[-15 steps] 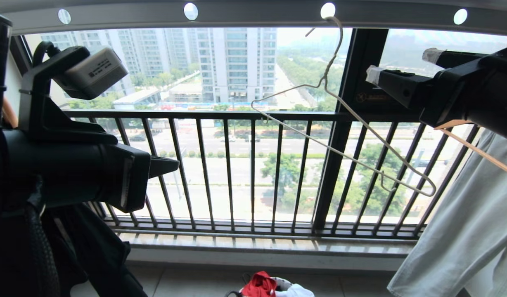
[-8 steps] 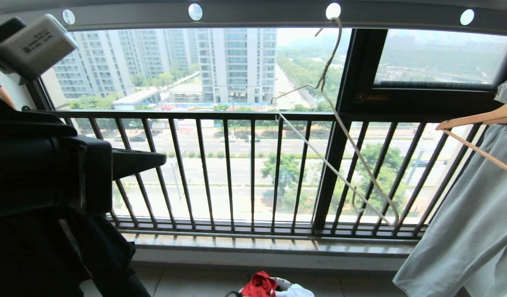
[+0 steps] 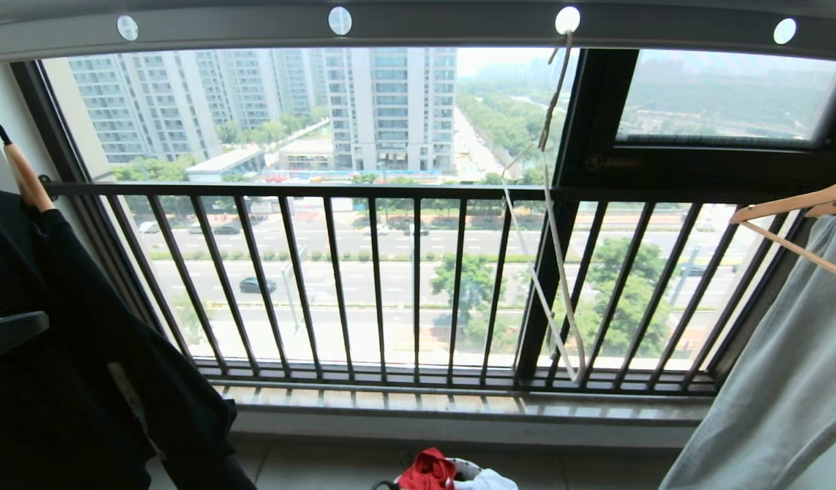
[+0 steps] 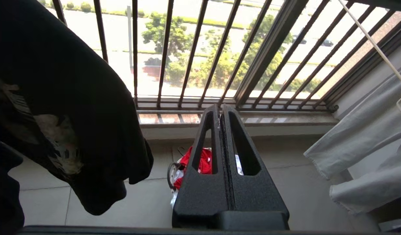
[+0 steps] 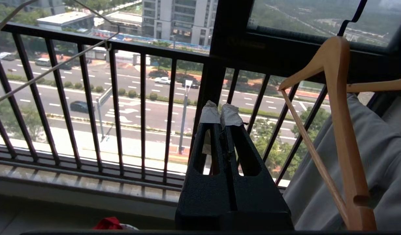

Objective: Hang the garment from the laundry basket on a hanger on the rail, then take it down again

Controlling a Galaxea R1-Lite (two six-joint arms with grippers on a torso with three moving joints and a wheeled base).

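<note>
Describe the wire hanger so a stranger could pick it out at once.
Find the grey rail with round holes running overhead above the barred window. The hanger hooks into the third hole from the left and dangles empty, seen nearly edge-on. Unlike the thick wooden hangers on either side, which carry clothes, it is thin white wire.

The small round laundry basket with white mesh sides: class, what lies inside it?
Inside the laundry basket lie the bunched red garment and some white cloth. Anything beneath them is covered, and the left fingers block part of the view.
</note>
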